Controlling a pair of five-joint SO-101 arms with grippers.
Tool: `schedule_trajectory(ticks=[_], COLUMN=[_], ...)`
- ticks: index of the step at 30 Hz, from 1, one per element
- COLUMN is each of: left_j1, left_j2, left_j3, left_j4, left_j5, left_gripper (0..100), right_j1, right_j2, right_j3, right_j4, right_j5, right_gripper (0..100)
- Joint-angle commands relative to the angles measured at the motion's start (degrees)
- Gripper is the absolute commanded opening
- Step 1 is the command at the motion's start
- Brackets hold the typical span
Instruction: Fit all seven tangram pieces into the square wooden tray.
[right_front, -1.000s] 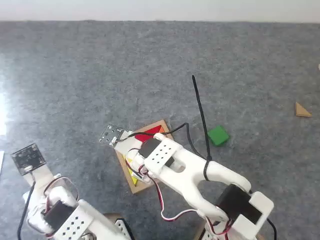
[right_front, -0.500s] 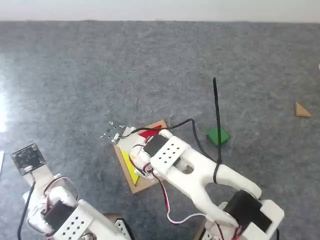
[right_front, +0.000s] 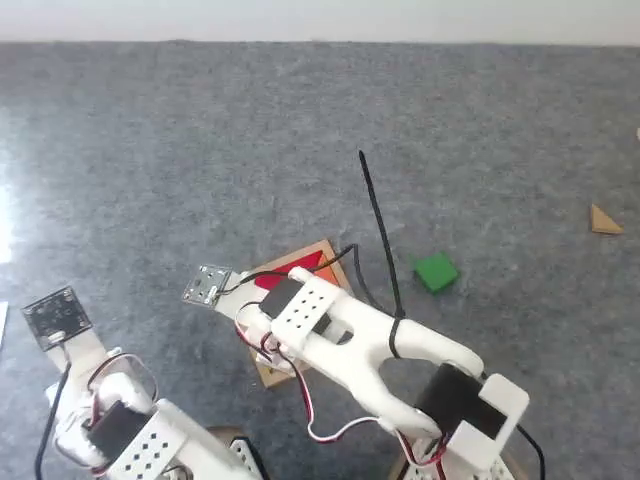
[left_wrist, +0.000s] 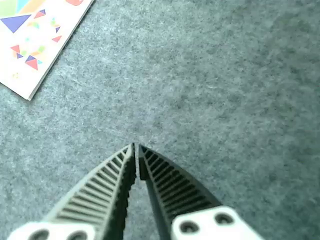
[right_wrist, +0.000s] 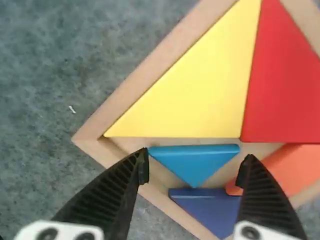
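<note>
Desk (right_front: 150, 150): grey felt.
Right end effector (right_wrist: 195, 165): open wide, empty, over tray (right_wrist: 147, 77).
Left end effector (left_wrist: 136, 146): closed, empty.

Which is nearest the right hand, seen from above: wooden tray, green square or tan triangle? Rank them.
1. Wooden tray, directly under the right hand.
2. Green square, on the mat beside the tray.
3. Tan triangle, far out past the green square.

high: overhead, far | left wrist: near felt (left_wrist: 225, 75) | right wrist: near tray (right_wrist: 145, 82), shared with high
</note>
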Motion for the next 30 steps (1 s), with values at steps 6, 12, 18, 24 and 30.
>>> schedule_trajectory(ticks=[6, 12, 18, 24, 30], left_j1=[-0.18, -0.26, -0.26, -0.26, -0.26], left_j2=[-1.05, -1.05, -1.05, -1.05, -1.05], left_j3=[-1.19, -1.19, -1.19, -1.19, -1.19], left_j4=[0.09, 0.09, 0.18, 0.18, 0.18], left_j5=[-0.18, -0.18, -0.18, -0.18, -0.18], left_gripper=[2, 2, 1, 1, 1], right_j1=[-0.66, -1.45, -1.63, -1.45, 1.8], right_j2=[-0.4, -0.04, 4.26, 4.88, 5.67], right_j3=[-2.46, -1.76, -3.34, -4.04, -4.31], right_j4=[-0.04, 0.04, 0.66, 2.24, 2.68], right_j5=[2.73, 6.42, 10.02, 12.4, 13.63], right_gripper=[29.6, 29.6, 29.6, 29.6, 29.2])
